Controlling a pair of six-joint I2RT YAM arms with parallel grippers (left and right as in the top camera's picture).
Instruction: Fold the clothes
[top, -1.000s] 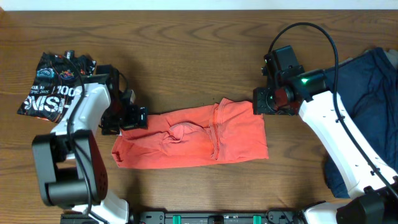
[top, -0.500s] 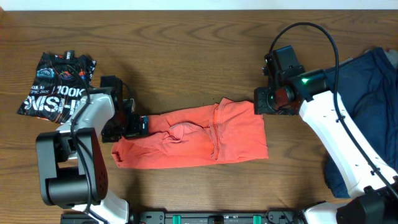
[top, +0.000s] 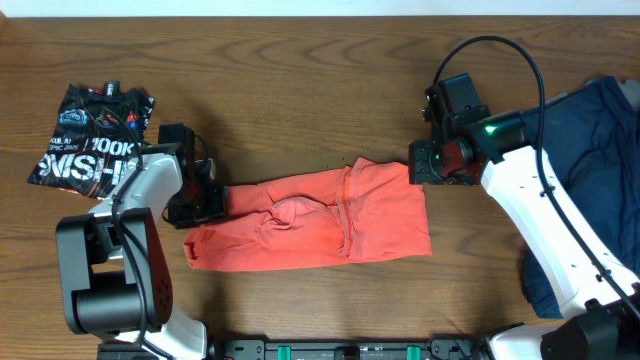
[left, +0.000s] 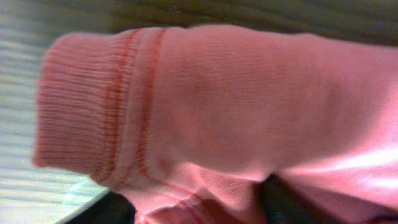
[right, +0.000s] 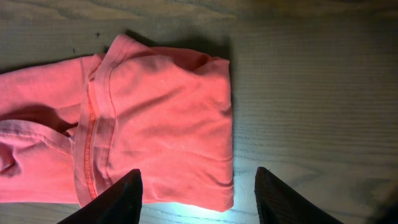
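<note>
Red shirt (top: 310, 220) lies mid-counter, folded into a long band running left to right. It is rumpled in the middle, with a seam ridge crossing it right of centre. No print shows on the upturned side.

Left jaws: at the band's left end, low against the cloth. From my left wrist the red shirt (left: 236, 106) fills nearly the whole view, very close and blurred. A ribbed edge with two rows of stitching sits on the left. My dark fingers (left: 283, 202) show only at the bottom edge, set apart, with the cloth bulging down between them. I cannot tell whether they pinch it.

Right jaws: at the band's upper right corner, seen from overhead. From the right wrist both fingers (right: 121, 199) stand well apart, nothing clamped. The shirt's (right: 161, 118) right end lies flat beneath and ahead of them, its folded edge running straight between the two. Bare wood of the counter (right: 311, 93) is to the right.

Black printed tee (top: 90, 145) is crumpled at the counter's (top: 300, 80) far left, near my left arm (top: 150, 180) and apart from the red shirt. Navy garment (top: 590, 150) is heaped at the far right, partly under my right arm (top: 540, 220).
</note>
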